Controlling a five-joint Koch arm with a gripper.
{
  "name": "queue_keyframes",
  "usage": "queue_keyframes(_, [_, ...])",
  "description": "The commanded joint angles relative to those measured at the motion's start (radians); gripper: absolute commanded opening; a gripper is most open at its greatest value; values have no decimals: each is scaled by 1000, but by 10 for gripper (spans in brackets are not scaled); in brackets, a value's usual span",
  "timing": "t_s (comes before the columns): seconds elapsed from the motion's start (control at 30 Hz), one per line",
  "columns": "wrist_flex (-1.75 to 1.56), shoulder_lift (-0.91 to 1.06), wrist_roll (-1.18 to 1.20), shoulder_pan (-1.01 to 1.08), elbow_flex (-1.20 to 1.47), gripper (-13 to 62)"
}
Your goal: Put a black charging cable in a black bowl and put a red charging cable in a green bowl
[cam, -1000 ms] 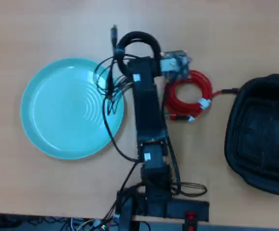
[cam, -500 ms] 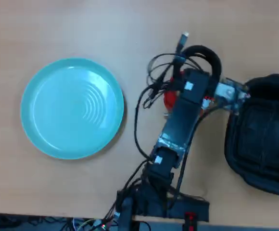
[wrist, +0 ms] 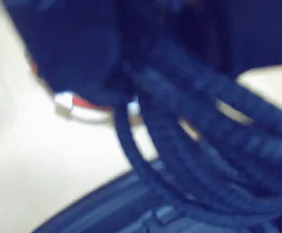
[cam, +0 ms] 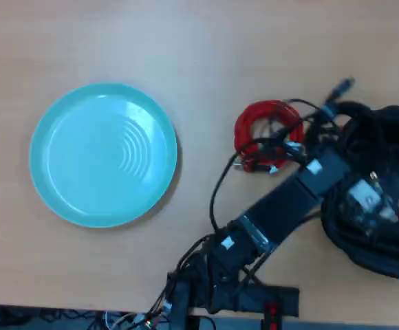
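In the overhead view my gripper [cam: 369, 199] hangs over the black bowl [cam: 392, 265] at the right edge. It is shut on the black charging cable [cam: 356, 110], whose coil lies along the bowl's upper left rim with a plug sticking out past it. The wrist view is blurred: dark strands of the black charging cable [wrist: 204, 145] cross it close to the lens. The red charging cable [cam: 261, 127] lies coiled on the table just left of the arm, and a bit of the red charging cable [wrist: 85, 104] shows behind the strands. The green bowl [cam: 51, 182] sits at the left with nothing in it.
The arm's base [cam: 234, 295] is clamped at the table's front edge, with loose black robot wires [cam: 217, 185] looping from it toward the red coil. Bare wooden table lies between the two bowls and along the top.
The arm has swung from the table's middle to the right, carrying the black cable from beside the green bowl to above the black bowl. The red coil, half covered before, now shows.
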Motion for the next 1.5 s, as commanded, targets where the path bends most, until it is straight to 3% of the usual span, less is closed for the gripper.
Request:
queue_keyframes(0.0, [20,69,-25,84,-580,-50])
queue_keyframes(0.27, [15,63,-55,324,-561,-47])
queue_keyframes(0.43, [-6,44,-63,331,-563,-47])
queue_keyframes(0.63, [-114,-109,-61,342,-581,-46])
queue_keyframes(1.0, [-213,-192,-37,344,-660,54])
queue_keyframes(1.27, [-206,-242,232,345,-655,97])
queue_keyframes(1.47, [-170,-290,238,337,-647,89])
